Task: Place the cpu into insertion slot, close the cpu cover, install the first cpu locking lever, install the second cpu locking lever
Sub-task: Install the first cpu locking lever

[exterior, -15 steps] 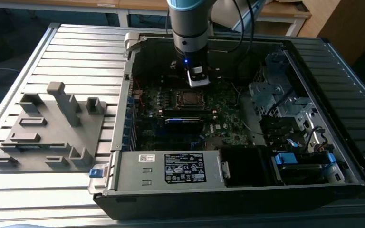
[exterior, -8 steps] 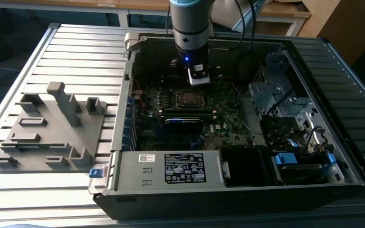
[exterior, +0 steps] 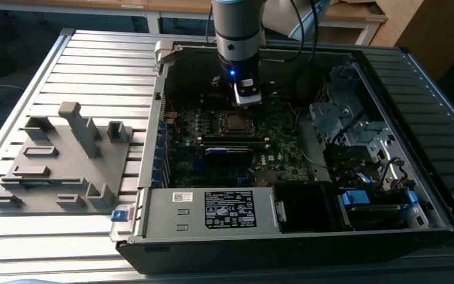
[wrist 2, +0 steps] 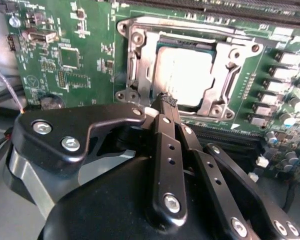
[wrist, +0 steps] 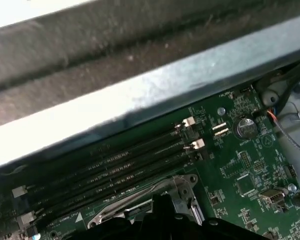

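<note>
Broadly, the exterior view has the gripper [exterior: 247, 97] hanging inside the open computer case [exterior: 416, 177], just above the insertion slot [exterior: 233, 122] on the green motherboard [exterior: 278, 142]. In the second wrist view the cpu [wrist 2: 182, 70] lies seated in that slot and the cpu cover [wrist 2: 225, 75] lies flat around it. The black fingers [wrist 2: 162, 145] are drawn together to a single tip at the cover's near edge, with nothing seen between them. Whether the locking lever [wrist 2: 180, 23] along the far side is hooked down, I cannot tell. In the first wrist view the memory slots [wrist: 115, 170] run beside the socket frame. The risk, as I judge it, is a slip: a narrow tip pressing a thin springy rod could skid off and strike nearby board components.
</note>
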Controlling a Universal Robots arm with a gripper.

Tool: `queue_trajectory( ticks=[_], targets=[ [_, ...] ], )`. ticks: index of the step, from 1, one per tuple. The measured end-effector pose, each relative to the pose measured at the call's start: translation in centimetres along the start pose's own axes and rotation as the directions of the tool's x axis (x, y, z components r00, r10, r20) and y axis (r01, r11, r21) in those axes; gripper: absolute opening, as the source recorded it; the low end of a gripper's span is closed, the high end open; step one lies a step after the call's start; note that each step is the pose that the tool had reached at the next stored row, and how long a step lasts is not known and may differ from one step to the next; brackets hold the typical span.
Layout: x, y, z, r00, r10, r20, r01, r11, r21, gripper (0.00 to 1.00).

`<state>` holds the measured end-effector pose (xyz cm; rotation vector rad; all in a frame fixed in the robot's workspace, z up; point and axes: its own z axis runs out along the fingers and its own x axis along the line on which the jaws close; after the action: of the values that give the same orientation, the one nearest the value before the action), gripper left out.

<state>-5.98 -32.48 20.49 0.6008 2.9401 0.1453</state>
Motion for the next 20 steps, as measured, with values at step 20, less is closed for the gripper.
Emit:
queue_trajectory(
  ticks=[20],
  targets=[
    [-0.08,0.07,-0.42,0.9992,0.003,-0.0406,-0.002,0.9998,0.0213,0.1]
  ],
)
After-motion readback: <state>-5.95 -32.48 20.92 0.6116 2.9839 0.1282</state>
